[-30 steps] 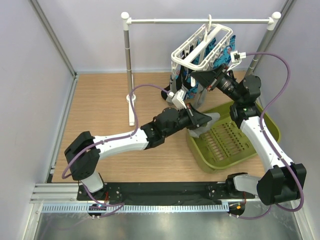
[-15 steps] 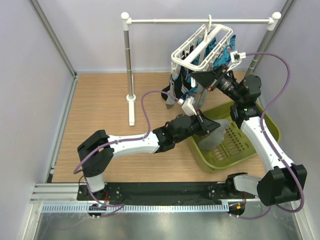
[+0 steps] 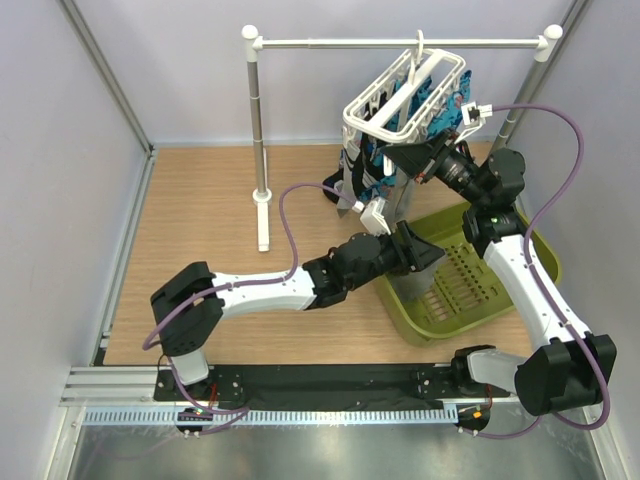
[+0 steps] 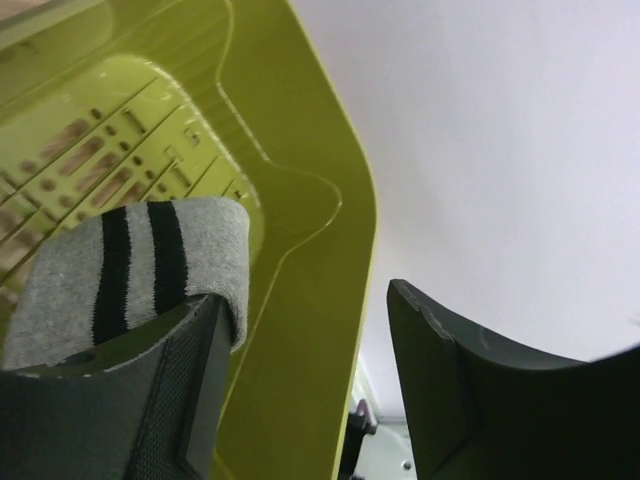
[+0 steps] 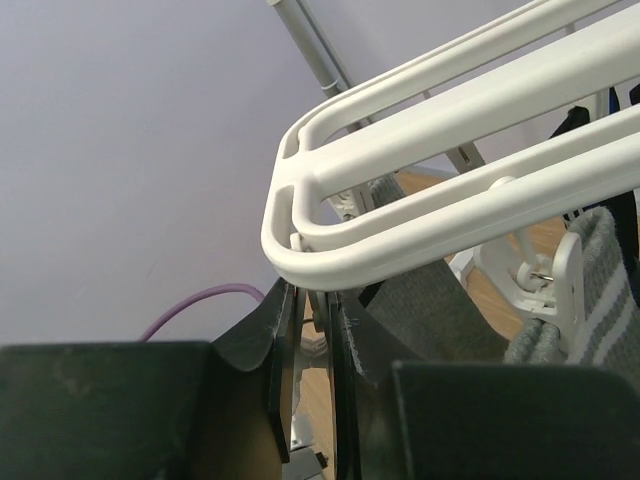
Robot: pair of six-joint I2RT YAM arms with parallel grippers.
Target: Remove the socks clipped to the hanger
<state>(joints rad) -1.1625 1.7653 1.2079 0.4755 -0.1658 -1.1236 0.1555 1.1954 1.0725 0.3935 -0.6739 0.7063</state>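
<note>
The left gripper (image 4: 305,300), wide open over the green basket (image 4: 310,160), has a grey striped sock (image 4: 150,260) draped on one finger. The right gripper (image 5: 312,310) sits nearly closed beneath the hanger (image 5: 450,170), grip unclear.

Robot lab test booth. Plain pale wall panels (image 3: 70,200) in aluminium posts (image 3: 108,80) box in wood-look tabletop (image 3: 200,210). Two white robot arms (image 3: 250,288) bolted to black base plate (image 3: 330,382) at near edge, purple cables (image 3: 577,135) trailing.

A slotted olive-green basket (image 3: 465,295) is sitting on the wooden surface (image 3: 200,200) under the left tool (image 3: 430,256); a white rail stand (image 3: 258,130) is standing beyond.
</note>
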